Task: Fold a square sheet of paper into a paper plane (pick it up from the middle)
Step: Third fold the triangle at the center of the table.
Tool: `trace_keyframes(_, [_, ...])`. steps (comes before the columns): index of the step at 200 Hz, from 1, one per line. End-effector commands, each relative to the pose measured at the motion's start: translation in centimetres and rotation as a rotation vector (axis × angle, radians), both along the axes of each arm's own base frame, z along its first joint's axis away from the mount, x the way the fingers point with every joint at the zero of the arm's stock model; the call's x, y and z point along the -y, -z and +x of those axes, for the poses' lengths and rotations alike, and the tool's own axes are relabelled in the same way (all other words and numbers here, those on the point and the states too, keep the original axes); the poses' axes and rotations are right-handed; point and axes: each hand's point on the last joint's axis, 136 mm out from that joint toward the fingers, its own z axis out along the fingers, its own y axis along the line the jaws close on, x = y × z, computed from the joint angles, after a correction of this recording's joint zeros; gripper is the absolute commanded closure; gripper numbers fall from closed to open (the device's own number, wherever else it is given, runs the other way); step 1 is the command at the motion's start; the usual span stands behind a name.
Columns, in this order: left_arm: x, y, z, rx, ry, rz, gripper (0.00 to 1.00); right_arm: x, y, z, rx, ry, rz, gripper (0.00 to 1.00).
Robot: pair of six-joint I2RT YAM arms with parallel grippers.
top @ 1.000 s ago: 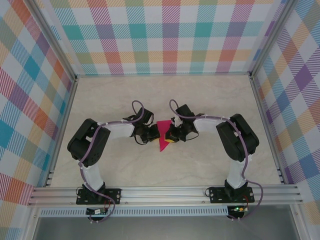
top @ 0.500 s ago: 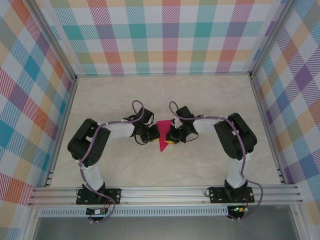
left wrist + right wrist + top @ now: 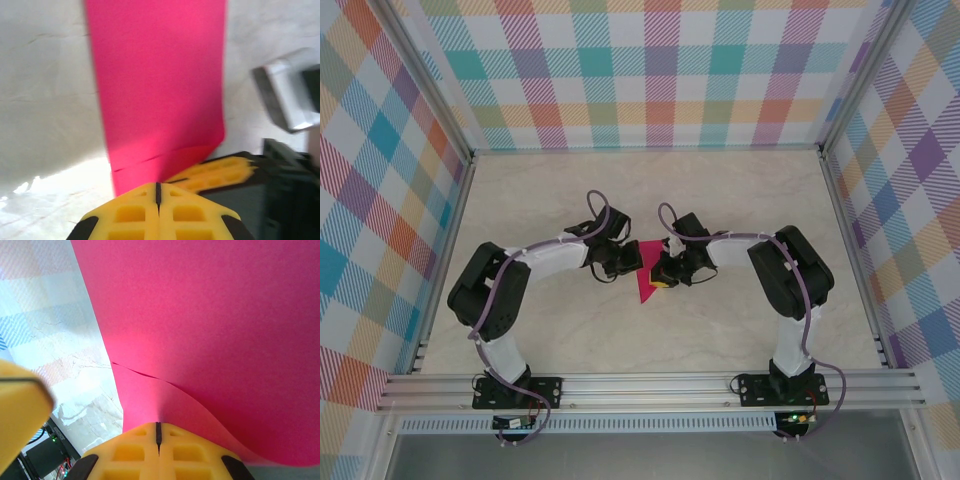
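Observation:
The square sheet of paper (image 3: 645, 280) is a magenta-pink folded shape between my two grippers at the table's middle, its point toward the arm bases. My right gripper (image 3: 659, 273) is shut on its right side. In the right wrist view the paper (image 3: 225, 330) curves up out of the shut jaws (image 3: 158, 426). My left gripper (image 3: 628, 263) is shut at the sheet's left edge. In the left wrist view the pink paper (image 3: 160, 90) reaches down to the shut tips (image 3: 158, 186). Whether any paper lies between them I cannot tell. The right gripper's yellow fingers (image 3: 220, 170) lie at the sheet's right edge.
The pale marble table (image 3: 740, 190) is walled by plaid panels on three sides, with aluminium frame posts at the corners. A metal rail (image 3: 650, 385) runs along the near edge where both arm bases are bolted. A left yellow finger (image 3: 20, 410) shows at the left of the right wrist view.
The left arm has shifted: its elbow has dropped toward the near left and its wrist has moved slightly toward the back. The right arm and the paper have hardly moved.

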Motion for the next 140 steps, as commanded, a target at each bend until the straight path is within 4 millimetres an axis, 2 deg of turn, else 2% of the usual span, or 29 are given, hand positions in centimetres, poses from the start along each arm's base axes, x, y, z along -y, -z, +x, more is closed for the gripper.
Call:
trace_keyframes(1, [1.1,-0.8,-0.8,0.006,0.040,-0.035,1.00,1.8,3.4,-1.6,-0.063,0.002,-0.108,1.00])
trace_keyframes(52, [0.7,3.1,-1.2,-0.072,0.021,0.031,1.00,1.7,3.3,-1.4,-0.066,0.006,-0.103,1.00])
trace_keyframes(101, [-1.6,6.7,-3.2,-0.144,0.004,0.134,1.00,1.0,2.7,-0.7,-0.023,0.002,-0.052,1.00])
trace_keyframes(140, [-4.1,8.7,-5.0,-0.203,0.020,0.263,1.00,-0.1,-0.1,1.1,0.121,-0.001,0.105,1.00])
